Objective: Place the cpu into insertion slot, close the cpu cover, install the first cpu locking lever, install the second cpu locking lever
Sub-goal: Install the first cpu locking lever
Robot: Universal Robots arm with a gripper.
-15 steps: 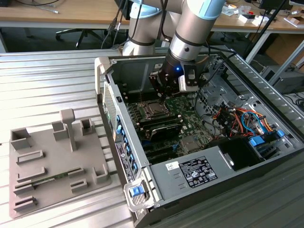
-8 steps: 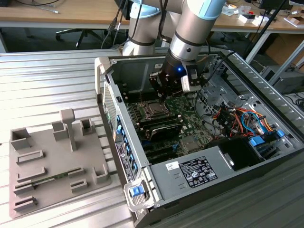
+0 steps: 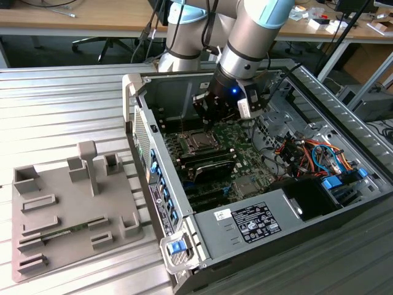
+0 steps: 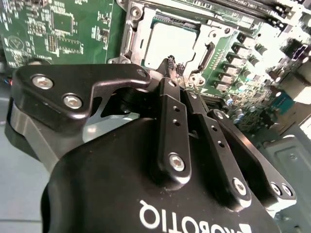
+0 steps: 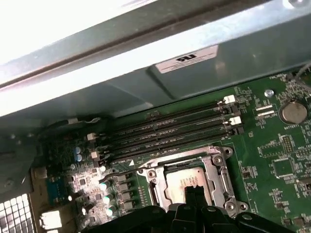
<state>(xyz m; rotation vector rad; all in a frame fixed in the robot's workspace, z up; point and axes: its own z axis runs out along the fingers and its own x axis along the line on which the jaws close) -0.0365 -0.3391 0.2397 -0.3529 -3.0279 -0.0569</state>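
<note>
The arm is down inside the open computer case (image 3: 245, 224), and the gripper (image 4: 173, 66) hangs right over the processor area of the green motherboard (image 5: 277, 165). In the second wrist view its two black fingers (image 4: 171, 121) run side by side and meet at the tips: pressed together, with nothing visible between them.

Just past those tips sits the cpu (image 4: 170, 41), silvery top up, lying flat in the insertion slot (image 3: 196, 143). The cpu cover (image 5: 216, 175) is down around it, its metal frame bordering the chip on all sides and the chip showing through the cut-out centre. In the first wrist view the fingertips (image 5: 189, 193) overlap the near edge of the chip; whether they touch it, I cannot tell.

Beyond the socket from the gripper lie the long black memory slots (image 5: 170, 131). A thin metal lever (image 5: 127, 170) stands up from the socket's corner, sticking out away from the socket, and it is not latched.

Well away from the gripper, outside the case, a grey parts fixture (image 3: 61, 209) rests on the table.
</note>
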